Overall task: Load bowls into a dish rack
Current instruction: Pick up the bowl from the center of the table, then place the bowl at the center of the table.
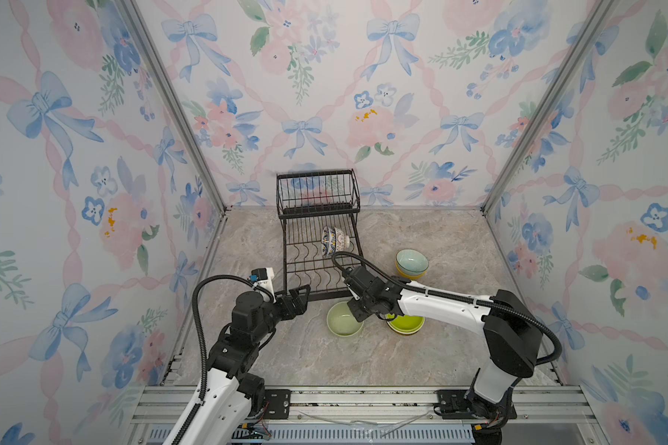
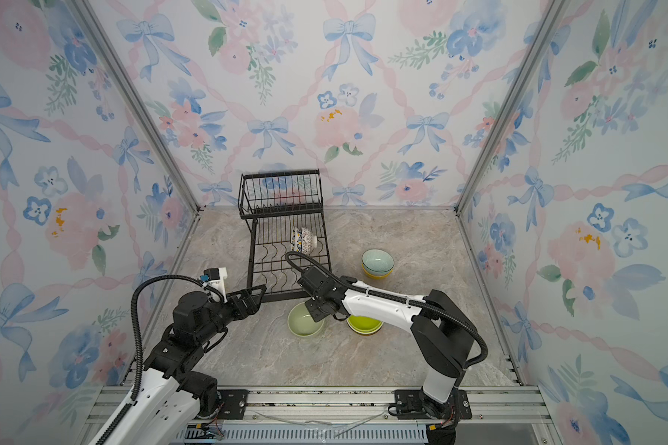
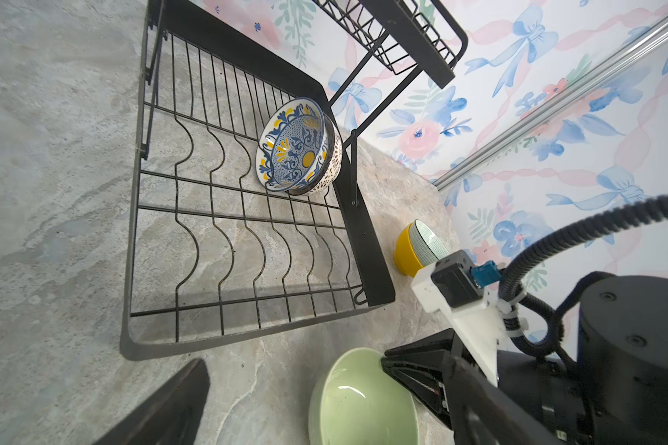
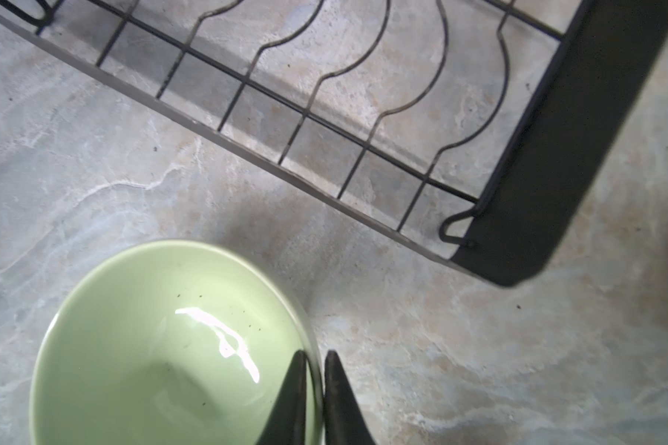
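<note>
Pinching the rim of the pale green bowl (image 4: 151, 346), the right end effector (image 4: 315, 356) has one dark finger inside the bowl and the other outside. The two are drawn almost together with only the wall of the bowl between them, so it is clamped on that bowl. The bowl is held just above the marbled worktop (image 1: 402, 366), just in front of the near edge of the dish rack (image 1: 285, 250) and towards the rack's right corner.

The left end effector (image 1: 303, 298) hangs spread wide and grips nothing. It hovers by the rack's near left corner, apart from the pale green bowl, which lies to its right.

Two patterned bowls (image 3: 297, 150), one blue and yellow inside and the other latticed outside, stand together on edge among the wavy wires of the rack's lower tray, against the right side. The raised basket at the back holds no bowl that I can see.

Just right of the gripped bowl, partly under the right arm, sits a lime green bowl (image 1: 405, 321). Farther back, beside the rack's right side, a pale teal bowl (image 1: 411, 260) nests in a yellow bowl (image 1: 409, 274).
</note>
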Motion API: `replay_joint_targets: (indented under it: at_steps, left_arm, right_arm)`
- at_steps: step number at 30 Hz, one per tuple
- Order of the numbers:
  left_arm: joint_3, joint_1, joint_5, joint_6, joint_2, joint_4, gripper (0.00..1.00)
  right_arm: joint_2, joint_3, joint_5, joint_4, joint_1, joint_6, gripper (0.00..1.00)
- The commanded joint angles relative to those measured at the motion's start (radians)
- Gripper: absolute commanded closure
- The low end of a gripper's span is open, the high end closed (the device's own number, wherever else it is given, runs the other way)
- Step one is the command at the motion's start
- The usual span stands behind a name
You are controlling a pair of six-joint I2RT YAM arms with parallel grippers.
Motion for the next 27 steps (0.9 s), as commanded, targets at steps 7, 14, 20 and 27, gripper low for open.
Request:
replay_joint_targets:
  at_steps: [7, 14, 20, 27]
  left_arm:
    - [0.043, -0.002, -0.029, 0.038, -0.008, -0.047, 0.02]
    - [0.040, -0.003, -0.025, 0.038, -0.020, -0.050, 0.02]
    - [0.050, -0.005, -0.004, 0.057, -0.019, -0.061, 0.02]
    - [0.076, -0.006, 0.040, 0.066, -0.003, -0.064, 0.02]
  right_arm:
    - [0.089, 0.086, -0.101, 0.056, 0.031, 0.052, 0.90]
    - [0.124, 0.142, -0.139, 0.079, 0.046, 0.076, 0.85]
    - [0.071, 0.137, -0.116, 0.092, 0.039, 0.085, 0.60]
    - [-0.071, 0.101, -0.137, 0.077, -0.008, 0.067, 0.28]
